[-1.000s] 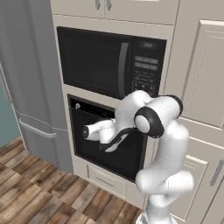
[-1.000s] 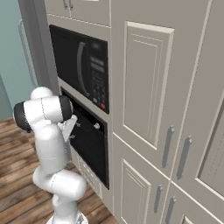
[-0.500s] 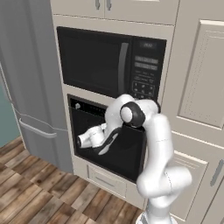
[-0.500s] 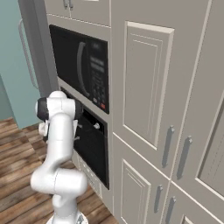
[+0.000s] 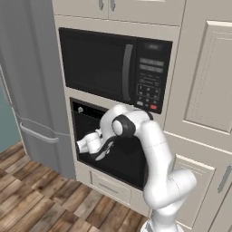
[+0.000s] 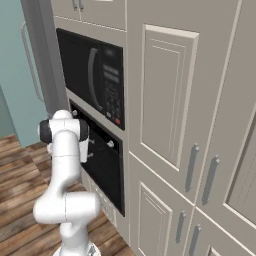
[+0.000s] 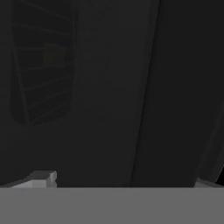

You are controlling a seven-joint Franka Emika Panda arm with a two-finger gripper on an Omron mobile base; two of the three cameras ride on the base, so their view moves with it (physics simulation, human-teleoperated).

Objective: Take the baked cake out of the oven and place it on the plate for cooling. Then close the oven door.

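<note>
Cream cabinetry frames the black oven directly below the microwave, its oven door appearing shut, while the gripper reaches across the door's left part, its opening impossible to judge.

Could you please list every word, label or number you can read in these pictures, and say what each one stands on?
No text can be read.
Microwave keypad: rows of small light marks and one red button, too small and blurred to read.
Oven control strip by the knob: no legible markings.
Hand view: dark oven glass, no text visible.
</note>
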